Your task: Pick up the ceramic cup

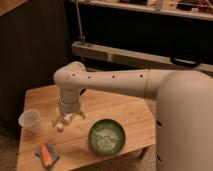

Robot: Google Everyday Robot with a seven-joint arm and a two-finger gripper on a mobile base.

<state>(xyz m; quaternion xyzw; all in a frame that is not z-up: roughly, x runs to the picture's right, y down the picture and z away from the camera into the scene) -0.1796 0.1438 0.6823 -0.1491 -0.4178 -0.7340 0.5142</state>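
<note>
While gripper (68,120) hangs wide, empty, beside ceramic cup (29,120): approach step; next, shift over & straddle cup.

Small whitish tapered ceramic cup (29,120), upright, end effector (67,122) nearby but not touching

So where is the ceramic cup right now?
In the camera view the ceramic cup stands near the left edge of the wooden table, just left of the gripper and apart from it; the green bowl sits farther right.

green patterned bowl (107,137) on the wooden table (120,112), right of the claw (69,121); orange-blue item (46,155) front-left.
</note>
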